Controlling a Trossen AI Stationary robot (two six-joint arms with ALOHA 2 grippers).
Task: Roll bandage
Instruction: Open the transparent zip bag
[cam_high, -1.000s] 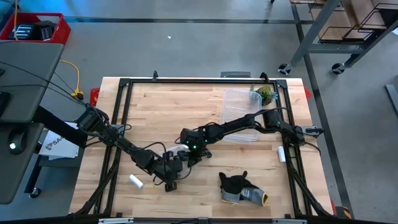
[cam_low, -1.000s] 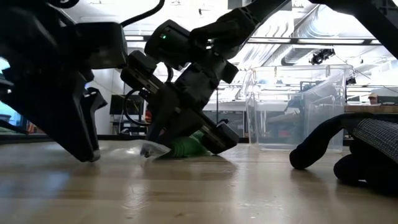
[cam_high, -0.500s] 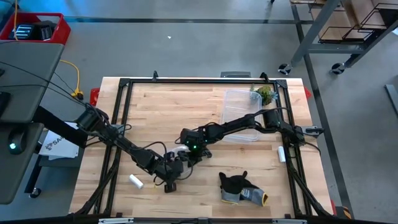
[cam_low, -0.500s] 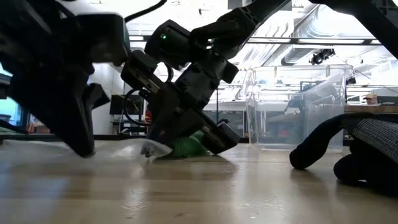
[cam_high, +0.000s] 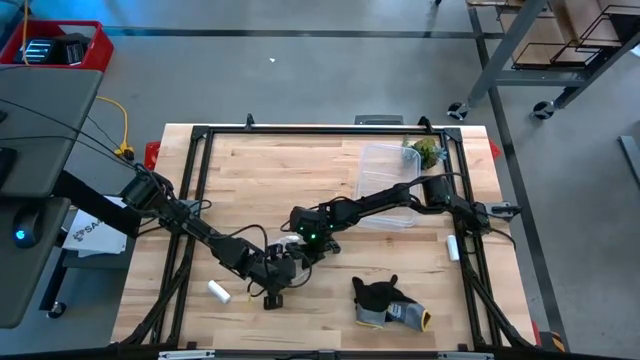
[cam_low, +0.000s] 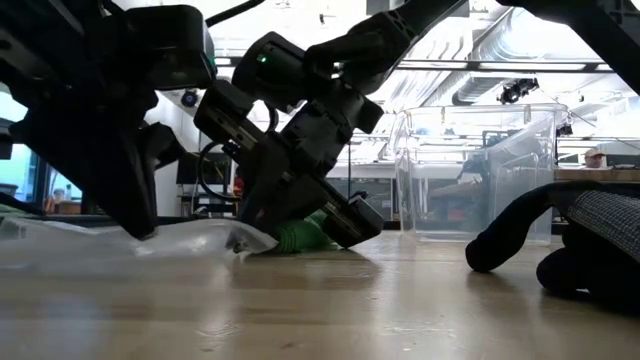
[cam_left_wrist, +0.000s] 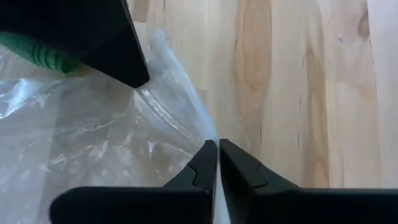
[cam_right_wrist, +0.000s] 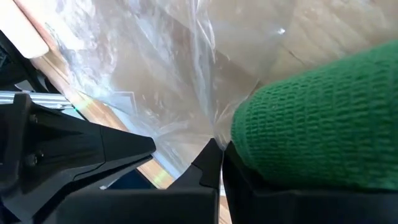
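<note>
The bandage (cam_right_wrist: 317, 124) is a compact green roll lying on the table (cam_low: 300, 236) against a clear plastic bag (cam_left_wrist: 93, 143); whether it is inside the bag I cannot tell. My right gripper (cam_right_wrist: 217, 163) is shut on the film right beside the roll, near the table's middle (cam_high: 302, 244). My left gripper (cam_left_wrist: 217, 163) is shut on the bag's edge, a little nearer the front edge (cam_high: 276, 288). My left gripper pinches the bag's outer edge (cam_left_wrist: 208, 134) between its two fingertips, slanting down from the table's left. The film there is lifted off the wood and runs slack back toward the roll. My right gripper pinches a gathered bit of film (cam_right_wrist: 214, 138) at its fingertips, right beside the green roll. It slants steeply down from the table's right, its tips at the table top (cam_low: 262, 240).
A small white cylinder (cam_high: 219, 291) lies left of my left gripper. A dark grey glove (cam_high: 385, 300) lies near the front edge on the right. A clear plastic box (cam_high: 390, 185) stands at the back right, and another white cylinder (cam_high: 452, 247) lies by the right frame.
My left gripper has risen a little with the bag's edge. The film, which lay flat by the roll, is now lifted off the table and spread out toward my left arm. The roll and my right gripper have kept still.
</note>
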